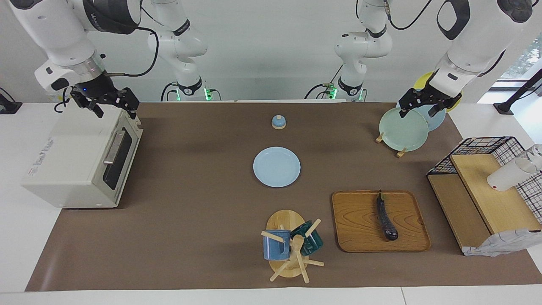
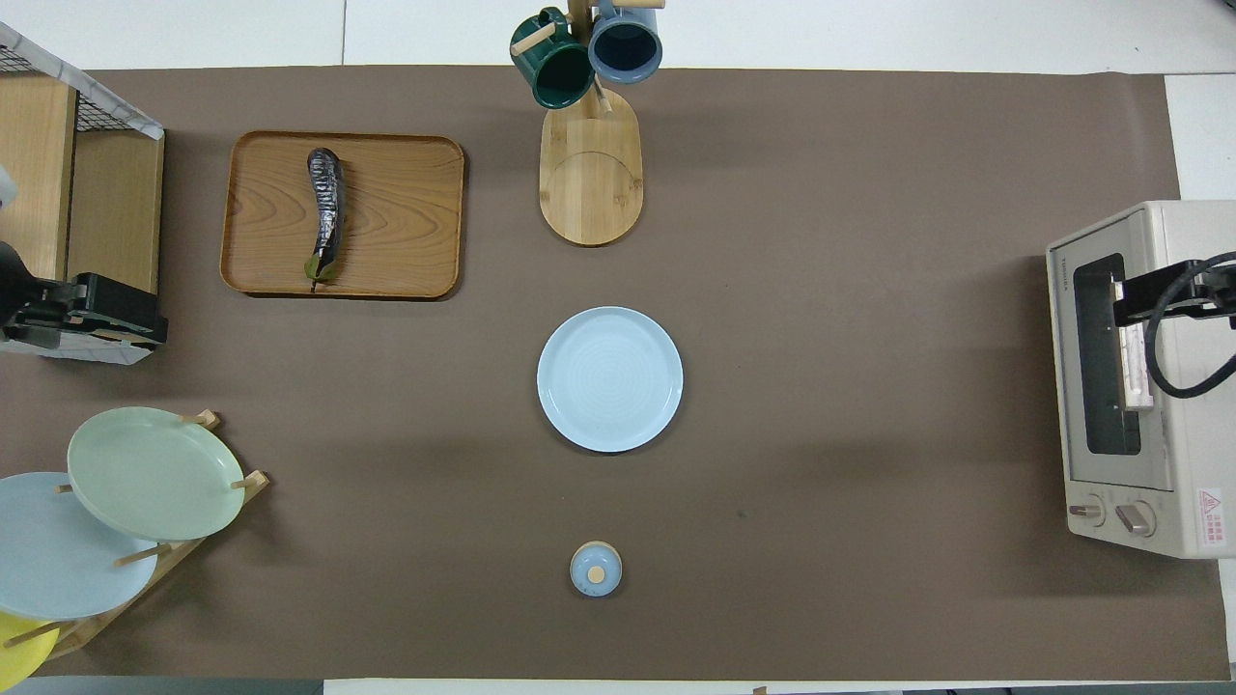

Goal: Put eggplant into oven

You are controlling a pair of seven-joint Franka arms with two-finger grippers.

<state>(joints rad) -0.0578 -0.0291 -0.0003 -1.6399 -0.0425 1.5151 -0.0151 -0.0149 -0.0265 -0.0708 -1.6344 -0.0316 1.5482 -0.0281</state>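
Brown table: eggplant (image 1: 386,220) on tray (image 1: 360,237) (oven (image 1: 80,161) shut).

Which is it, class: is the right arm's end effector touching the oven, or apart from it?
Apart from it. In the facing view the right end effector overlaps the oven at its top edge near the door, but it is above the oven, not touching it.
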